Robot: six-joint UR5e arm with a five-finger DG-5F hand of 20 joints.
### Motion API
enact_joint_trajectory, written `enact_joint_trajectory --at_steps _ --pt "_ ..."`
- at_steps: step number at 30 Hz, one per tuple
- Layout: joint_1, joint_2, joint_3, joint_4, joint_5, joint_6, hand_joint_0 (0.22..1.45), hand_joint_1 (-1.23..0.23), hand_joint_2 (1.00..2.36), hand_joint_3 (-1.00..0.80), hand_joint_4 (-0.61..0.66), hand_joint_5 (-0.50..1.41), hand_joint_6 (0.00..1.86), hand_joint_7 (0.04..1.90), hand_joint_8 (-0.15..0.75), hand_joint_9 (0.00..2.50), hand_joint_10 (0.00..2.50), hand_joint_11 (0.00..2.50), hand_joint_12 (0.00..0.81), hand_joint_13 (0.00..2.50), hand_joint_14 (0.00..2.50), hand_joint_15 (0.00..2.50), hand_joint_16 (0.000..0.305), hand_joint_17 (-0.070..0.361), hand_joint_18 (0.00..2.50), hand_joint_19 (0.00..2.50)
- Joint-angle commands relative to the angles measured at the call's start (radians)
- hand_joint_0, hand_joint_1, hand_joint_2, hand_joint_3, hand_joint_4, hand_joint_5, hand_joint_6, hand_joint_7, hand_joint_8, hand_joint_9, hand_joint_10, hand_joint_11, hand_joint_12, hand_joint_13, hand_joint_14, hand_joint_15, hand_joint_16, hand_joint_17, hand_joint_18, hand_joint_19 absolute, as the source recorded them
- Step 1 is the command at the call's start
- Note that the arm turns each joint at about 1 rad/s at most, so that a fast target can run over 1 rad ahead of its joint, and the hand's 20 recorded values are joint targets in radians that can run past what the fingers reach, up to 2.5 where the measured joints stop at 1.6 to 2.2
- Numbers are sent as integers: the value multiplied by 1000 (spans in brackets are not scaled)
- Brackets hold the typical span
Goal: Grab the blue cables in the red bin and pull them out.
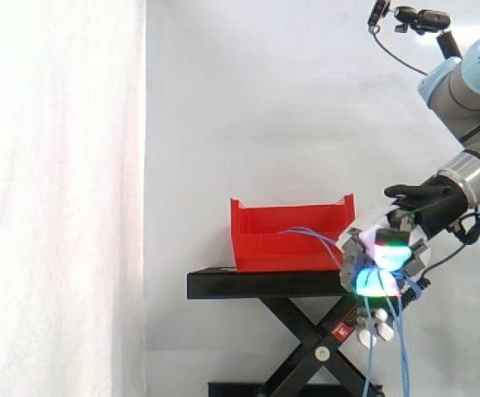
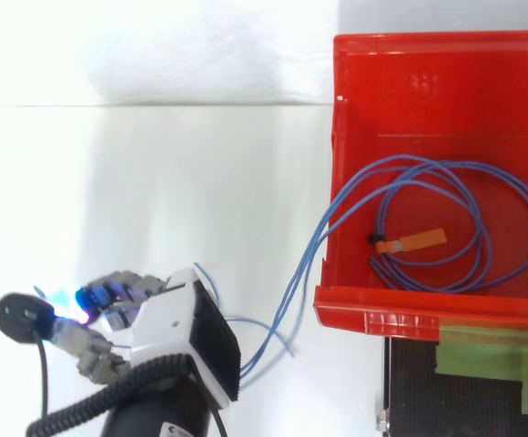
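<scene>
Several blue cables (image 2: pixel 293 289) — clutched by curled hand (image 1: pixel 379 252) — trail from red bin (image 1: pixel 277 248).

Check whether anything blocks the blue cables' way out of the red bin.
Only the low front lip of the red bin, which the blue cables already cross toward the hand. The coil inside carries an orange tag that might catch on it.

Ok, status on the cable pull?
Hand shut on blue cables, outside red bin. Strands over its rim, most length inside. Nothing in the way.
</scene>
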Motion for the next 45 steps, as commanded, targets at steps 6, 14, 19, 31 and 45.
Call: enact_joint_trajectory --at_steps 6,14,19,31,45 --pt "20 0 20 14 30 672 926 -881 1000 -1000 127 995 104 948 267 1007 19 522 343 661 13 324 48 108 622 509" --pt "43 0 20 144 90 482 926 -881 1000 -1000 128 995 106 947 267 1007 21 526 342 661 14 332 48 108 624 501" --pt "58 -2 8 224 105 355 926 -881 1000 -1000 128 995 105 947 269 1008 19 525 342 661 14 332 48 108 624 501" --pt "70 0 -26 342 99 144 925 -881 1000 -1000 133 994 106 953 270 1007 21 525 344 660 14 327 48 108 622 508" --pt "80 0 -26 342 100 123 926 -881 1000 -1000 135 996 105 949 268 1018 20 545 343 712 18 393 48 107 634 525"
